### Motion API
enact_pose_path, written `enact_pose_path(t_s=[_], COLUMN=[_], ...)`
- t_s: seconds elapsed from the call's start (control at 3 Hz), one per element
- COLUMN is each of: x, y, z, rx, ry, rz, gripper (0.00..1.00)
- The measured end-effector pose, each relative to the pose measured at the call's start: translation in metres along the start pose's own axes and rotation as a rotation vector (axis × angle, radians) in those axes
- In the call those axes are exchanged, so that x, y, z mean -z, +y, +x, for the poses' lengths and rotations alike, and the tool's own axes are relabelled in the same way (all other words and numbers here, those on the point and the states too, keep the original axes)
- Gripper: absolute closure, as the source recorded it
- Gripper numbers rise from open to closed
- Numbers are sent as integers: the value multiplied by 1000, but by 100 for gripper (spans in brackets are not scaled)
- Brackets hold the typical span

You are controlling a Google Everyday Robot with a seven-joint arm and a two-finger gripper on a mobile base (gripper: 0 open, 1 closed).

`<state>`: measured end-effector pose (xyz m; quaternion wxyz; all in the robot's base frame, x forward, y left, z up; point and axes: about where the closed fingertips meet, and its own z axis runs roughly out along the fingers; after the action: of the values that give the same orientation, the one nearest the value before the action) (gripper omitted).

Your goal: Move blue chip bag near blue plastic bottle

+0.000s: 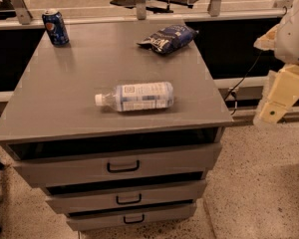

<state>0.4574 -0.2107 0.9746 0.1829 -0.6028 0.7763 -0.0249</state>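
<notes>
The blue chip bag [168, 37] lies crinkled at the far right corner of the grey cabinet top [70, 93]. The blue plastic bottle [135, 96] lies on its side in the middle of the top, with its white cap pointing left. The bag is well apart from the bottle, farther back and to the right. My gripper [281, 94] hangs off the right side of the cabinet, beyond its edge, roughly level with the bottle. It touches neither object and holds nothing that I can see.
A dark blue soda can [55, 27] stands upright at the far left corner. The cabinet has three drawers [123, 166] in front. A black cable [241, 78] hangs at the right. A rail and speckled floor lie behind and around.
</notes>
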Motion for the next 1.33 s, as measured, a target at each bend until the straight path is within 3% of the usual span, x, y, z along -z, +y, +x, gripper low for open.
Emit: enact_pose_path(t_s=[0.33, 0.67, 1.0, 1.33], x=[-18, -39, -47, -49], y=[-38, -93, -133, -133], z=[-19, -53, -83, -84], rx=[3, 11, 19, 17], ry=[-92, -223, -327, -331], rz=[29, 76, 111, 111], gripper=[0, 0, 0, 0])
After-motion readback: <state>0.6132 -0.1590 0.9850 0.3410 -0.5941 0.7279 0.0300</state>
